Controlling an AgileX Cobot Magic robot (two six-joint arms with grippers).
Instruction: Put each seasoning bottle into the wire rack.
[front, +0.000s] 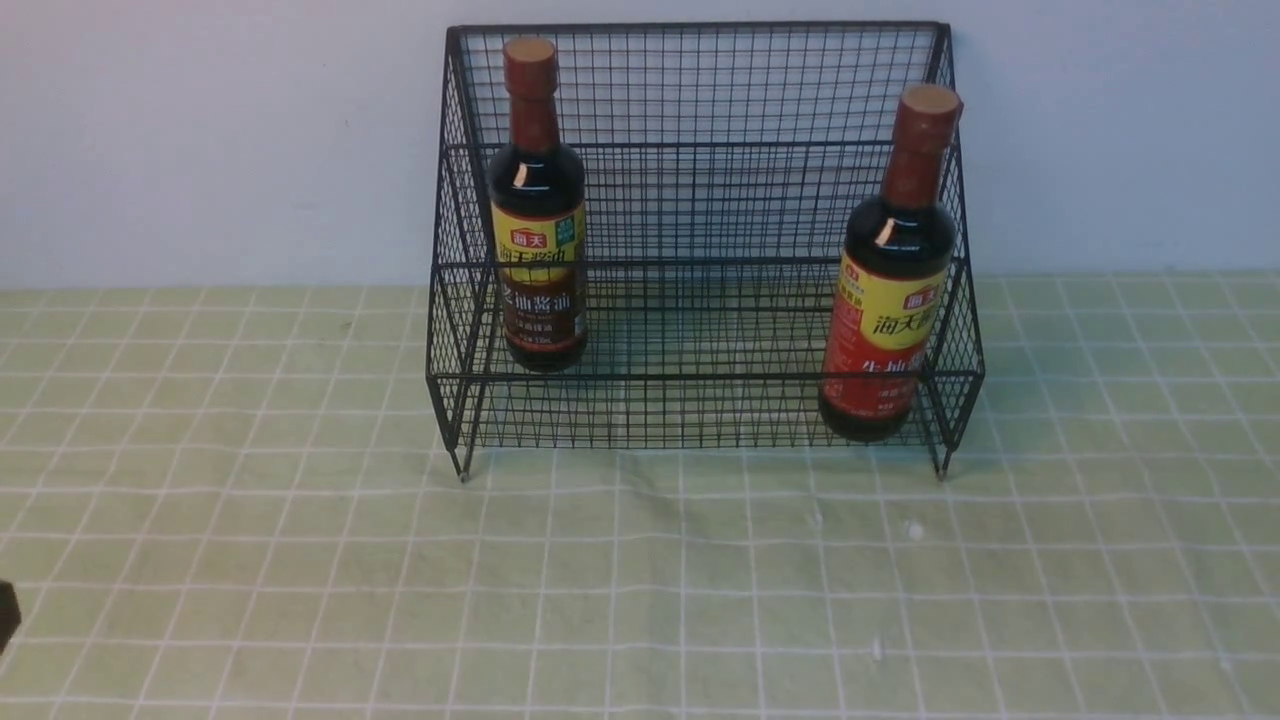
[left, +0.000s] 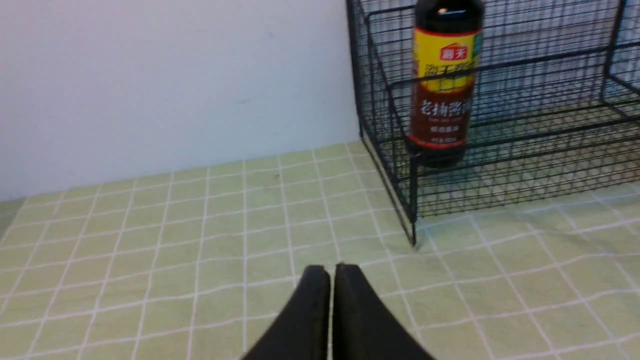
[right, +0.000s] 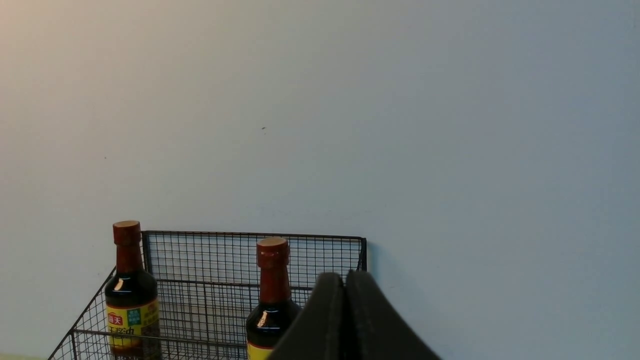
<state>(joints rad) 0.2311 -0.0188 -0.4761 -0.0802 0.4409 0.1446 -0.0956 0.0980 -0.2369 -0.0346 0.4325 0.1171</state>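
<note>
Nearest the lens: bare green checked tablecloth (front: 640, 600), nothing standing on it forward of the rack. Dark sliver at the front view's left edge, too small to identify.

Left gripper (left: 332, 272): fingers pressed together, nothing between them, held well above the cloth, apart from the rack's front-left foot (left: 414, 243).

Right gripper (right: 345, 280): fingers likewise pressed together, empty, raised and facing the wall, with the rack's top edge showing below it.

Wire rack (front: 700, 90): against the wall, on short feet, two stepped tiers.

Brown-label bottle (front: 538, 215): upright on the upper tier, hard against the rack's left side.

Red-label bottle (front: 893, 270): on the lower front tier in the right corner, leaning slightly rightward, shoulder close to or touching the side mesh; contact not resolvable.

Judgement: both bottles housed; task appears complete or all but.

Risks noted:
- Red-label bottle off vertical; base possibly not flat on the wires. Could rock or slide if the rack is jolted.
- Rack light and on thin feet over loose, rippled cloth; a brush from either arm could shift it and unsettle both tall bottles.
- Left pincer well away from the front-left foot; only a careless low sweep sideways could catch the foot or drag the cloth.
</note>
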